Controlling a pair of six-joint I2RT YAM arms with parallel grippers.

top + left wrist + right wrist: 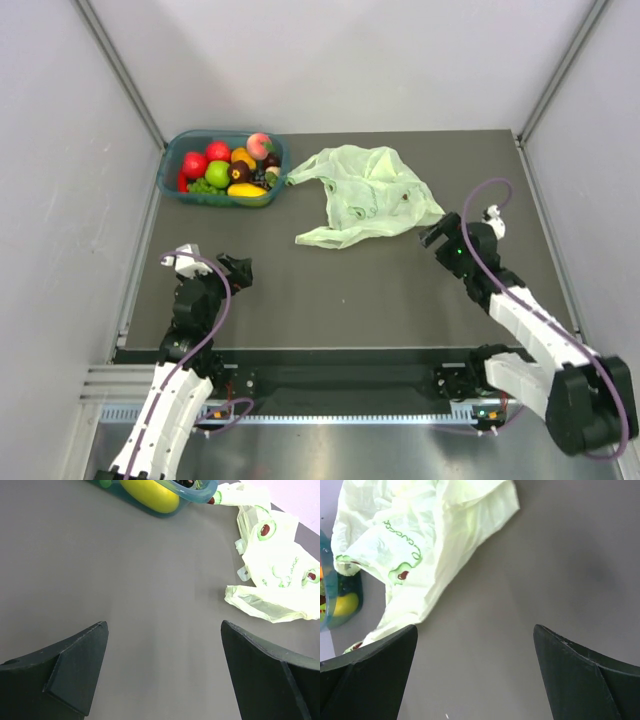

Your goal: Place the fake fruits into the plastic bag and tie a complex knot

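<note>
Left gripper (236, 269) and right gripper (437, 233) hung empty, jaws apart; glossy plastic fruits (226, 168) sat staged in a teal tub (167, 172) at the table (350, 295) far-left corner, crinkled pale-green bag (366, 195) alongside.

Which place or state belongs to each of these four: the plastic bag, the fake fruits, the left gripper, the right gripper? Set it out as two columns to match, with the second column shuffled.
Column A
1. plastic bag
2. fake fruits
3. left gripper
4. right gripper

Column B
a. open, close to the bag's right corner
b. piled in the teal tub, far left
c. open, over bare table, near left
d. lying crumpled, far middle

Pairs: 1-d, 2-b, 3-c, 4-a
</note>
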